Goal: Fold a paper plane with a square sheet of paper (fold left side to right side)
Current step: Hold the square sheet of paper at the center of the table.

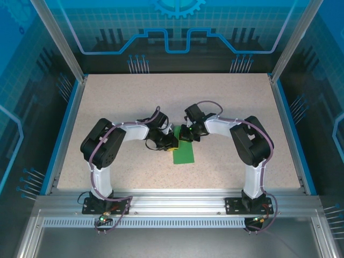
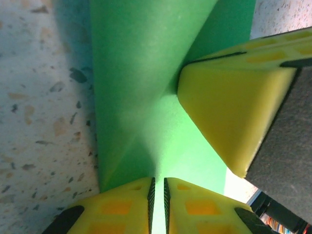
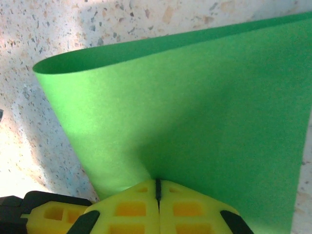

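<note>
Square sheet of paper (image 1: 183,154): bright green, at the middle of the worktop (image 1: 242,102), a little toward its near edge. From above it reads as a narrow strip. The near part lies flat on the worktop and the far end runs in under the two grippers.

Left gripper (image 1: 164,143): over mid-worktop, at the sheet's left edge. In its wrist view the yellow pads (image 2: 117,209) are drawn almost together, with only a thin slit between them. Green paper shows through the slit, but the gripper is not clamped on the sheet. Beyond the pads, two shades of green meet along a slanted line, one layer over the other.

Right gripper (image 1: 189,133): over mid-worktop, at the sheet's far end. In its wrist view the pads (image 3: 190,207) are pressed together, pinching the paper. From that pinch the sheet rises and bends over in a loose curl, uncreased. The curled edge stands off the speckled worktop, with shadow under it.

The two grippers are close together, and one finger of each shows in the other's wrist view.
</note>
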You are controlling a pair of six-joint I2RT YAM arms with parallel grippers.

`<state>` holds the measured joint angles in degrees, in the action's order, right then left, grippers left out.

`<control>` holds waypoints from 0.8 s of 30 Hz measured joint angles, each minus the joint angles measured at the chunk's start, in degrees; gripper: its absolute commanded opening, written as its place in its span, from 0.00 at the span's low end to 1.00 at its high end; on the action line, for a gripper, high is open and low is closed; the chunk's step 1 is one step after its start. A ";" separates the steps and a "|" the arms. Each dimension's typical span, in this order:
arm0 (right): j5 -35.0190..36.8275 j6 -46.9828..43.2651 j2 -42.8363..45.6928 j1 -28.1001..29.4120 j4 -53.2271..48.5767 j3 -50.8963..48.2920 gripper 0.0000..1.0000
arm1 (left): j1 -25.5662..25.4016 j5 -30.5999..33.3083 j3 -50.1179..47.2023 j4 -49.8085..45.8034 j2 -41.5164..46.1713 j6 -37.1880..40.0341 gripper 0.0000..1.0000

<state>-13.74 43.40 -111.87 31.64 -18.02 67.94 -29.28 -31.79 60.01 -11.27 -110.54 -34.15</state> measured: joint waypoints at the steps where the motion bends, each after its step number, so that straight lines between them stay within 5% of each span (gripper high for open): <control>1: 0.22 -0.37 0.00 0.00 0.00 0.04 0.11 | -0.13 0.09 0.00 0.04 0.00 -0.02 0.17; 7: 3.26 -2.84 2.91 0.11 -1.40 0.22 0.24 | -0.85 0.70 -0.04 0.59 0.00 -0.28 0.16; 17: 4.74 -3.21 18.03 1.79 -2.51 -7.28 0.09 | -1.01 1.11 -0.04 0.61 0.09 -0.42 0.16; 24: 4.61 -1.07 17.79 6.32 -2.56 -14.14 0.07 | -1.38 2.16 -0.04 0.42 0.42 -0.42 0.16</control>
<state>-9.13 42.33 -94.08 37.95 -20.58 53.80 -30.65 -29.63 59.96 -10.85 -110.13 -34.57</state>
